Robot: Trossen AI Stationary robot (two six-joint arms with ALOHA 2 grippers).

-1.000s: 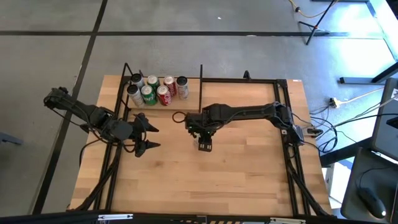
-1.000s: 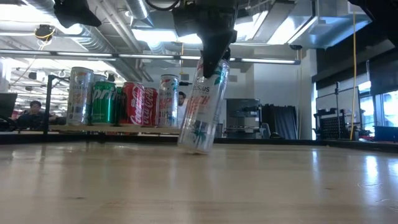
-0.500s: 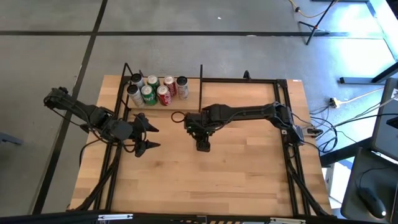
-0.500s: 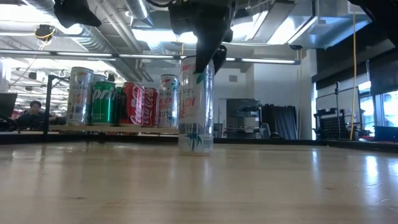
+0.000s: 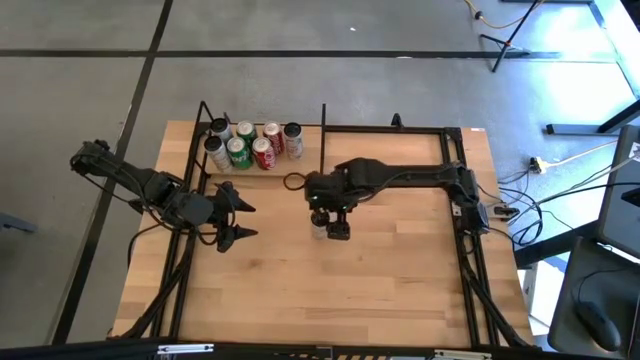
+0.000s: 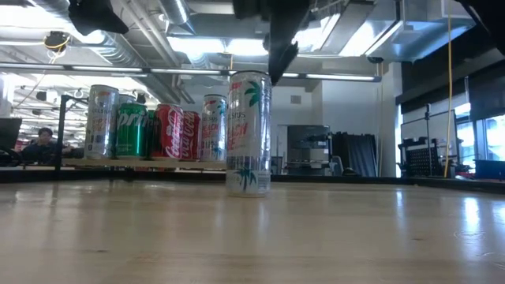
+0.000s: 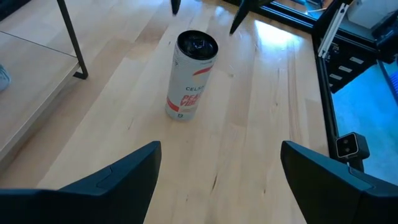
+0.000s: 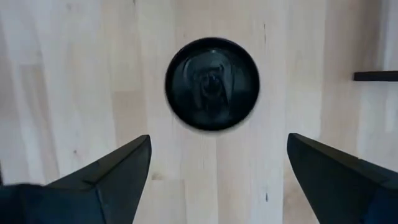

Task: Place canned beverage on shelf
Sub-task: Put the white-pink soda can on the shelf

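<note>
Currently, I report:
Can: tall white slim beverage can (image 6: 248, 132) upright on table, right of light-wood black-framed shelf (image 5: 262, 166).
Right gripper (image 8: 214, 171): spread, released, directly above.
Left gripper (image 5: 238, 217): spread, idle.
Advice: descend centred, clamp mid-body.

From above, the right gripper (image 5: 330, 226) covers most of the tall white can (image 5: 319, 227), so only a sliver of it shows beside the wrist. In the low view both arms are cut off by the top edge (only dark bulk hangs above the can), and the shelf (image 6: 142, 164) is reduced to a thin line under its row of cans (image 6: 150, 124), whose rear ones are hidden behind the front ones. The left wrist view crops the shelf to one corner, and the can's small print there is too blurred to read.
</note>
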